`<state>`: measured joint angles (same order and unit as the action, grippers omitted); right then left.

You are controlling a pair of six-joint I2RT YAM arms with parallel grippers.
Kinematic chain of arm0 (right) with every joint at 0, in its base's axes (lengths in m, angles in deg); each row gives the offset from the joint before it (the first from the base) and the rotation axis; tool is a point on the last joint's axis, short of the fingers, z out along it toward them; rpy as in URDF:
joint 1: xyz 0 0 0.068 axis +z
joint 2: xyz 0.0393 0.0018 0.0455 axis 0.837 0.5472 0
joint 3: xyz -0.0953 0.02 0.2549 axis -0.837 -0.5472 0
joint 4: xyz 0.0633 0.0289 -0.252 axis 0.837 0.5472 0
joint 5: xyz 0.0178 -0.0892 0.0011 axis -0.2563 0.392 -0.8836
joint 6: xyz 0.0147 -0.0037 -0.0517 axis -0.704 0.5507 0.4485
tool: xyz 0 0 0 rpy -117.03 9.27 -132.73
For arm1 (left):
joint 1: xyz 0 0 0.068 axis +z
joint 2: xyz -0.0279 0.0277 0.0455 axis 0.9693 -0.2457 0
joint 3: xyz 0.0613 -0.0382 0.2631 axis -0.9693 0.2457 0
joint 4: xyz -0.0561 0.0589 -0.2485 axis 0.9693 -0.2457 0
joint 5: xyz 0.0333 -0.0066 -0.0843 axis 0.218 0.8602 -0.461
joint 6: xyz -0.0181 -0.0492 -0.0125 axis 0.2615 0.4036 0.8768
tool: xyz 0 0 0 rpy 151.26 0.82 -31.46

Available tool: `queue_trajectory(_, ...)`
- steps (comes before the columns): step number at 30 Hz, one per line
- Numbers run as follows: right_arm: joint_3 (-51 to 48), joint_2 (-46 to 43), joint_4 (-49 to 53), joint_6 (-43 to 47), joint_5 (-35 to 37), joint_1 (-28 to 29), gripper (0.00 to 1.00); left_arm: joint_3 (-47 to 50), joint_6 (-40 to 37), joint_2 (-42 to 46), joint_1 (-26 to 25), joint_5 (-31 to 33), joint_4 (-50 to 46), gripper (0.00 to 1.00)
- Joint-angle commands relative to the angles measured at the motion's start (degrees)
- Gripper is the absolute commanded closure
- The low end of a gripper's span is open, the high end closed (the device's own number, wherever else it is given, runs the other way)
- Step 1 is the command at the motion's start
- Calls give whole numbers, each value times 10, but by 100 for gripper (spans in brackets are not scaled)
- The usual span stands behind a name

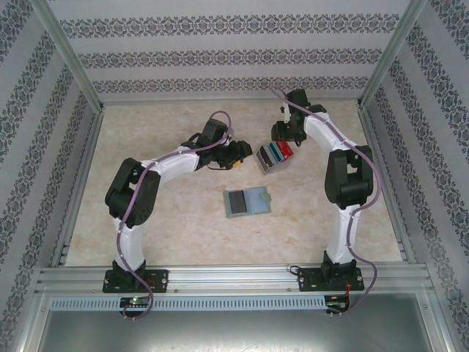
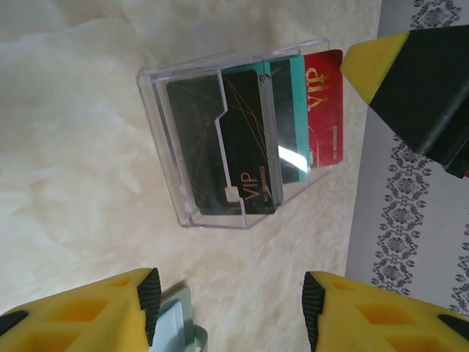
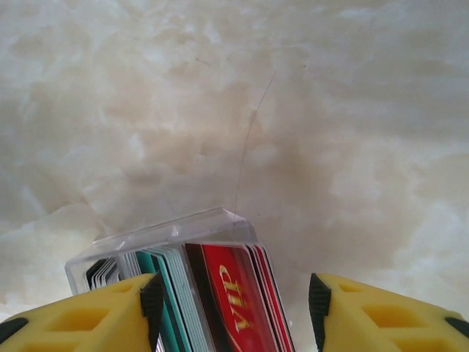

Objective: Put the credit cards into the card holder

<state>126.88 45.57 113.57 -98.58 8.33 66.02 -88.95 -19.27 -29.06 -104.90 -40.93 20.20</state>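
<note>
From above, we see the flat grey-green bifold card holder (image 1: 247,203) lying open mid-table, near the clear plastic slotted tray (image 1: 273,156) holding red, teal and dark plastic credit cards (image 1: 279,150). Left wrist: the left gripper (image 2: 231,297) gapes empty before the tray. Right wrist: the right gripper (image 3: 234,301) stands parted astride the cards, gripping none.

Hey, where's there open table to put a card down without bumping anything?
Free: the near strip of table between the arm bases and the card holder; also the far left corner behind the left arm. Crowded: the middle, where the left gripper and right gripper flank the clear tray of credit cards.
</note>
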Motion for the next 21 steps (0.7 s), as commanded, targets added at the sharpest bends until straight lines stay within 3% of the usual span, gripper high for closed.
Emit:
queue_trajectory(1, 11, 33, 19, -10, -114, -10, 44, -23, -15, -12, 2, -12, -28, 44)
queue_trajectory(8, -87, -8, -44, -44, -240, 9, 47, -8, -25, -2, 7, 16, -45, 43)
queue_trajectory(15, -147, -61, -62, -54, -213, 67, 47, 5, -30, 5, 13, 43, -55, 42)
queue_trajectory(21, -162, -100, -61, -67, -179, 79, 45, -4, -40, -8, 16, 44, -69, 42)
